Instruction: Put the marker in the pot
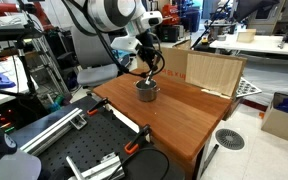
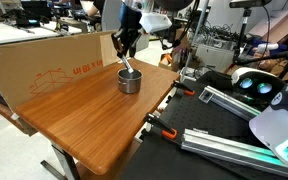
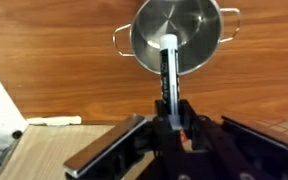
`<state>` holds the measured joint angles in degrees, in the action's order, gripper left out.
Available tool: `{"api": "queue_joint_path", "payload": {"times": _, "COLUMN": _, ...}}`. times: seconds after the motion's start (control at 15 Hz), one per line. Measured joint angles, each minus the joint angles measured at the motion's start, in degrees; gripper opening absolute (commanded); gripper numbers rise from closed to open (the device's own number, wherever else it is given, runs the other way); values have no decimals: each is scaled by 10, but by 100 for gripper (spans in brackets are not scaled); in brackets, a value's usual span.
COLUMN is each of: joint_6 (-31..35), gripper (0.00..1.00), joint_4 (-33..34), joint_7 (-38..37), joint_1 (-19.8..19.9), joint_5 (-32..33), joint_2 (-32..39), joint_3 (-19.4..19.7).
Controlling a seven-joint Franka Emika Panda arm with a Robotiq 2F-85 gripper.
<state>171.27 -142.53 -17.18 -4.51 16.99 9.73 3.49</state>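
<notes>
Item: gripper (image 3: 172, 110), Robotiq type on a Panda arm, hanging over a wooden table (image 2: 84, 125); its fingers are clenched on the marker (image 3: 170, 70), which they clamp at its rear end. Item: marker, slim and dark with a pale tip, held pointing away from the wrist camera, the tip lying over the open mouth of the pot (image 3: 179, 30); in an exterior view the marker (image 2: 129, 68) slants down from the gripper (image 2: 126, 56) to the pot (image 2: 131, 81), and whether the tip touches the metal cannot be told. Item: pot, small, round, silvery, with two loop handles, standing upright on the table (image 1: 184, 120) toward its far side, directly under the gripper (image 1: 147, 70); seen as pot (image 1: 147, 91). Item: cardboard box (image 2: 44, 65), large, standing along the table's edge behind the pot; the same cardboard box (image 1: 212, 72) is to the right of the pot. Item: slim white object (image 3: 54, 121) lying flat on the table, left of the gripper in the wrist view, well apart from the pot.
</notes>
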Motion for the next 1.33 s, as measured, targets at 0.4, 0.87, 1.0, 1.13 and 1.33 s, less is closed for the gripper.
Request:
{"api": "queue_joint_path", "payload": {"times": 0.4, "joint_6": 8, "gripper": 43, "joint_4": 7, "joint_7": -32, "joint_1": -17, "joint_5": 30, "joint_2": 36, "joint_3": 16}}
{"api": "queue_joint_path", "payload": {"times": 0.87, "joint_6": 6, "gripper": 88, "joint_4": 18, "joint_7": -37, "joint_1": -25, "joint_5": 30, "joint_2": 52, "joint_3": 18}}
{"api": "queue_joint_path", "payload": {"times": 1.0, "joint_6": 5, "gripper": 99, "joint_4": 19, "joint_7": -37, "joint_1": -25, "joint_5": 30, "joint_2": 52, "joint_3": 18}}
{"api": "queue_joint_path", "payload": {"times": 1.13, "joint_6": 3, "gripper": 100, "joint_4": 19, "joint_7": -37, "joint_1": -25, "joint_5": 26, "joint_2": 52, "joint_3": 16}}
{"api": "queue_joint_path", "payload": {"times": 1.33, "joint_6": -26, "gripper": 100, "joint_4": 19, "joint_7": -28, "joint_1": -21, "joint_5": -8, "joint_2": 49, "joint_3": -3}}
